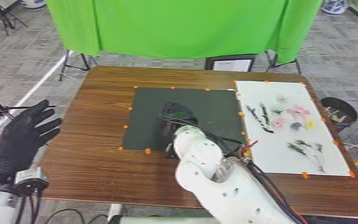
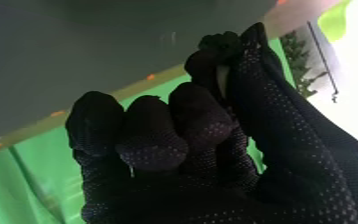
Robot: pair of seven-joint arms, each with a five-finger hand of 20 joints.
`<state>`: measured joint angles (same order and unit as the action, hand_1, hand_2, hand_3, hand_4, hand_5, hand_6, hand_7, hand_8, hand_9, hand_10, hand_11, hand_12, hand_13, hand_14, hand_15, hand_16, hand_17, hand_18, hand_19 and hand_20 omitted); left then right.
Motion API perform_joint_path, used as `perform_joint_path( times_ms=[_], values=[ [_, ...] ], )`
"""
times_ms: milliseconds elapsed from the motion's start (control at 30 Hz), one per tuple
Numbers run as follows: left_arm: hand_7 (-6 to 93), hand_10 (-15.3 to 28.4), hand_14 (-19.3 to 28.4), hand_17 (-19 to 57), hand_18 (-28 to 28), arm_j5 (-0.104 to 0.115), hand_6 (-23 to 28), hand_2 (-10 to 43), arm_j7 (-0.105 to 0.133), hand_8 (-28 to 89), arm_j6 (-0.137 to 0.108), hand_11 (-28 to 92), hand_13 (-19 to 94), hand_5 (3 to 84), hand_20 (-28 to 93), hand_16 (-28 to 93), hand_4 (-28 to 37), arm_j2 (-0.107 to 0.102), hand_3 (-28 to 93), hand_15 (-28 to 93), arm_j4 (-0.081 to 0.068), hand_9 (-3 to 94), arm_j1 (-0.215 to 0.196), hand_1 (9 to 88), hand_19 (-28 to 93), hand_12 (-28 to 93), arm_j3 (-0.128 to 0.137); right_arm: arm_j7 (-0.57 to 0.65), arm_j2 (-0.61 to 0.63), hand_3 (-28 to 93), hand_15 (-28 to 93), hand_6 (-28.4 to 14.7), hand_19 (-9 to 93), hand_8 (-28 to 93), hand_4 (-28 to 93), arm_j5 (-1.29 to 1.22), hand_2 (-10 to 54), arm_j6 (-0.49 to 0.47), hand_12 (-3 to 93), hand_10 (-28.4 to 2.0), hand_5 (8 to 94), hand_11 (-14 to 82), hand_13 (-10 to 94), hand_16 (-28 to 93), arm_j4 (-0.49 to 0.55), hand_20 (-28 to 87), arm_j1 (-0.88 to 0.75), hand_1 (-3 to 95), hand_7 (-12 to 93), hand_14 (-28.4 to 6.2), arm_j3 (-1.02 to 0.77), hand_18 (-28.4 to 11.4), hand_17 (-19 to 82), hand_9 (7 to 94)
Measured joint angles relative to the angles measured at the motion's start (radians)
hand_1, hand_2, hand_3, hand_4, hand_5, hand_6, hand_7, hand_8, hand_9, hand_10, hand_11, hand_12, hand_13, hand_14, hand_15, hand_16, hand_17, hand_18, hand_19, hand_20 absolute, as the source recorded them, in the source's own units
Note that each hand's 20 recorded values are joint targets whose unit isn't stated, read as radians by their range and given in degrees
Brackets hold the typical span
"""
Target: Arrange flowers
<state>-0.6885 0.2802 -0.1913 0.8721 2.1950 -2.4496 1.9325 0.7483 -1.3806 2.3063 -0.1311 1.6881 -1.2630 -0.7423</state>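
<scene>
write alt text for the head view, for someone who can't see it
The robot's right hand is over a black mat on a brown wooden table, left of a white mat bearing pink, yellow and darker flowers. The left hand is open beside the table's left edge; green cloth hangs beyond the table.

You have a charcoal rectangular mat (image 1: pixel 149 130) on a brown, wood-grained table (image 1: pixel 78 160), its edges marked by small orange tabs (image 1: pixel 148 151). Right of the mat, you see a white rectangular panel (image 1: pixel 286 162) carrying soft pink blossoms (image 1: pixel 297 111), a yellow blossom (image 1: pixel 310 123) and blackish stems (image 1: pixel 264 117). Beyond the mat, your cloth backdrop (image 1: pixel 184 30) is plain bright green. Over the mat, your black fabric-gloved right hand (image 1: pixel 176 114) is speckled with pale dots, beside a dark green sprig (image 2: pixel 218 42).
</scene>
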Motion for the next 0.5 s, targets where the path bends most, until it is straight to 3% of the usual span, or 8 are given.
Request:
perform_joint_path(
  times_ms=[133, 333, 500],
  values=[
    [25.3, 11.4, 15.9, -8.4, 22.9, 0.0, 4.6, -7.0, -0.02, -13, 0.004, 22, 20, 26.1, 9, 1, -27.9, -0.024, 68, 32, -0.016, 22.8, 0.039, 26.5, 43, 19, -0.023, 0.02, -0.033, 89, 83, -0.2, 93, 28, -12, 0.03, 2.8, 0.001, 66.2, -6.0, 56.3, 62.7, 76, 38, -0.045, 66, -0.007, 32.9, 68, -7.0, 0.015, -19.7, 47, 80.1],
    [25.3, 11.3, 15.9, -8.4, 22.9, -0.001, 4.6, -7.0, -0.078, -13, 0.028, 22, 20, 26.0, 9, 1, -27.8, -0.076, 68, 32, -0.049, 22.8, 0.115, 26.5, 43, 19, -0.062, 0.069, -0.063, 89, 83, 0.3, 93, 27, -11, 0.051, 2.8, 0.008, 64.0, -6.5, 56.3, 63.3, 76, 38, -0.075, 67, -0.019, 32.3, 68, -7.3, 0.028, -19.9, 48, 80.7],
    [25.3, 11.3, 15.9, -8.5, 22.9, -0.001, 4.6, -7.0, -0.093, -13, 0.045, 22, 20, 26.0, 9, 1, -27.8, -0.1, 68, 32, -0.062, 22.8, 0.162, 26.5, 43, 19, -0.082, 0.075, -0.077, 89, 83, 0.5, 93, 27, -12, 0.049, 2.3, 0.016, 63.3, -6.5, 56.2, 63.8, 77, 38, -0.076, 67, -0.035, 32.6, 69, -7.3, 0.028, -19.8, 48, 80.7]
  ],
)
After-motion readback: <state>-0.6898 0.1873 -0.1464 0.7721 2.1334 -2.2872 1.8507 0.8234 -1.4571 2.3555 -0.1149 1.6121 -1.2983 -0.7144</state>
